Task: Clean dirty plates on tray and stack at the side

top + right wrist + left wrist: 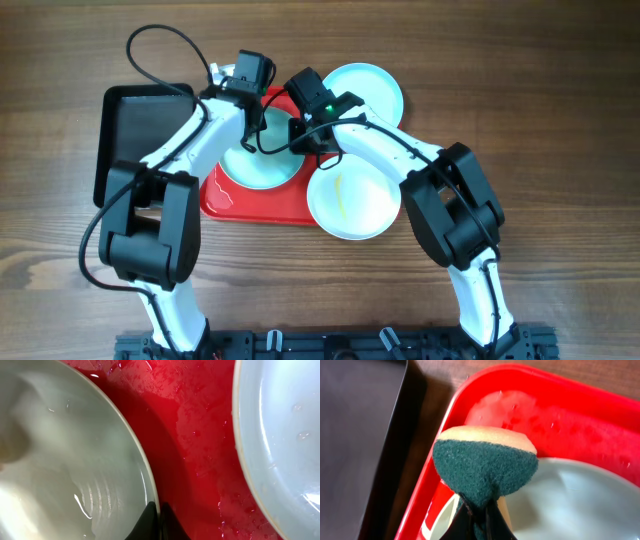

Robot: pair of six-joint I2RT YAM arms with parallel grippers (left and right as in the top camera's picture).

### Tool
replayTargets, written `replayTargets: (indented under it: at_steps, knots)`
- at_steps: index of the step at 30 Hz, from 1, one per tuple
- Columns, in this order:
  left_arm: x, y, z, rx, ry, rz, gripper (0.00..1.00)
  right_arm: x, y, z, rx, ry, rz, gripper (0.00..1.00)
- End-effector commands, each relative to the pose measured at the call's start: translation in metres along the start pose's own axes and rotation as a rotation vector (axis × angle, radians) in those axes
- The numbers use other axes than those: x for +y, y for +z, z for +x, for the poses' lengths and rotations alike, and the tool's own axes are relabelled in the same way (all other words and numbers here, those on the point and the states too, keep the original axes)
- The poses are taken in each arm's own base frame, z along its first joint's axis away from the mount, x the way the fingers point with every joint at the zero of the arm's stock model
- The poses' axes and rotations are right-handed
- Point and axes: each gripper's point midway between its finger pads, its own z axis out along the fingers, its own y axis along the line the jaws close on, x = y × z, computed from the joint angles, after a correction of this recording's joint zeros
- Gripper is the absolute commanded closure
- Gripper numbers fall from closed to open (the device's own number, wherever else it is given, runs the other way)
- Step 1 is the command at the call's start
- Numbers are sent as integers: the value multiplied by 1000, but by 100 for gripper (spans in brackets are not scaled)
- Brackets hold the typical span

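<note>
I log left gripper (477, 521) clenched on green sponge (485, 465) over red tray (580, 430), right gripper (157, 522) pinching rim of wet plate (75, 460) on that tray, second plate (280, 435) just beside.

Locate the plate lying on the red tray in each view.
Overhead: plate at centre, on the red tray.
Left wrist: lower right, behind the sponge.
Right wrist: left half, rim between the right pincer's tips.
Shared landmark: the red tray, under the plate in all three views.
</note>
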Motion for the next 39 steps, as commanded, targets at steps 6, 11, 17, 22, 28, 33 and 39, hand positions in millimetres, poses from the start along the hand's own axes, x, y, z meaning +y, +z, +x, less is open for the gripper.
replayTargets:
  at_steps: [6,11,17,22,28,33,39]
  knots:
    - [69,-61,-27,108,-232,79,96,7,2,8,38,-128,-58,96]
    - [119,-55,-15,231,-372,97,96,30,-10,7,44,-253,-174,96]
    - [144,-43,-9,300,-467,117,96,21,-68,-30,-158,-273,-4,96]
    - [146,-41,-10,297,-472,116,96,16,-140,-55,-428,-331,285,96]
    - [146,-41,-9,298,-472,115,96,28,-191,-47,-663,-402,630,96]
    - [146,-40,-9,299,-472,115,96,46,-229,-32,-832,-419,818,96]
    - [145,-39,-4,310,-470,111,96,59,-254,-19,-935,-419,918,96]
